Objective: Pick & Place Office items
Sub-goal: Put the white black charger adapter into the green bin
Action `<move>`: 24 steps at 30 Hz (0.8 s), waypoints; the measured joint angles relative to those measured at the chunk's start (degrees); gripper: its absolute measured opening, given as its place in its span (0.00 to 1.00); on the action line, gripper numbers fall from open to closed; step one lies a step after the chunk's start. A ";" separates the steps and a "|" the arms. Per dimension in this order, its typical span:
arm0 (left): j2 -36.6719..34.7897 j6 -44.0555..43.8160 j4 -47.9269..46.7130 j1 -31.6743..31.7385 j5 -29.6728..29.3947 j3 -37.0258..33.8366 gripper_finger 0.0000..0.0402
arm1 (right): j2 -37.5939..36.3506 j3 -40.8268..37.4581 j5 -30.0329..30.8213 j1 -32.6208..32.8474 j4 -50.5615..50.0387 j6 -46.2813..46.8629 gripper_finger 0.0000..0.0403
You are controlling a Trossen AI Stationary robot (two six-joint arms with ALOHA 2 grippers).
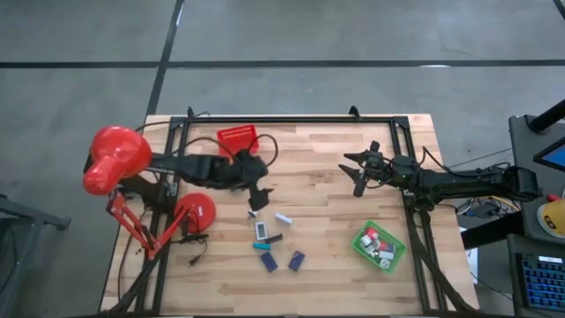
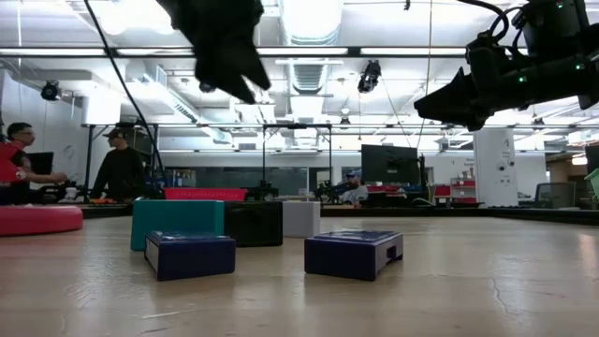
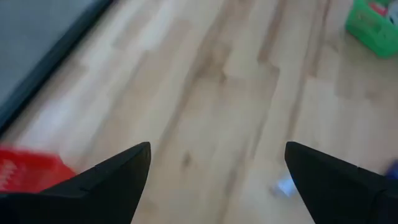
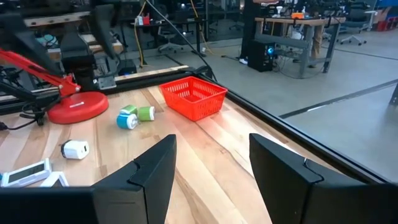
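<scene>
Several small office items lie on the wooden table near its middle: white pieces (image 1: 282, 217), a white and teal piece (image 1: 262, 231), and navy blocks (image 1: 296, 260). In the low view they show as a teal block (image 2: 178, 223), a black one (image 2: 253, 223) and two navy ones (image 2: 354, 253). My left gripper (image 1: 258, 199) hangs open above the table, just beyond the items on their far-left side, and holds nothing (image 3: 217, 146). My right gripper (image 1: 353, 174) waits open at the right, pointing level toward the table's left (image 4: 212, 140).
A red basket (image 1: 237, 137) stands at the far edge, left of centre. A green tray (image 1: 380, 246) holding small pieces sits at the near right. A red desk lamp (image 1: 115, 159) with its round base (image 1: 196, 212) takes up the left side. People stand in the room beyond the table.
</scene>
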 joint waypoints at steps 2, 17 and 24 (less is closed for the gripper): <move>-0.21 -4.13 -2.53 -1.64 0.01 -0.11 0.93 | 0.00 0.00 0.00 0.00 0.06 -0.01 0.49; 6.63 -28.30 -11.52 -7.52 0.17 -3.52 0.93 | 0.02 0.00 0.00 0.00 0.02 -0.01 0.49; 11.62 -30.07 -11.07 -7.66 1.11 -3.73 0.93 | 0.02 0.00 0.00 0.00 0.02 0.00 0.49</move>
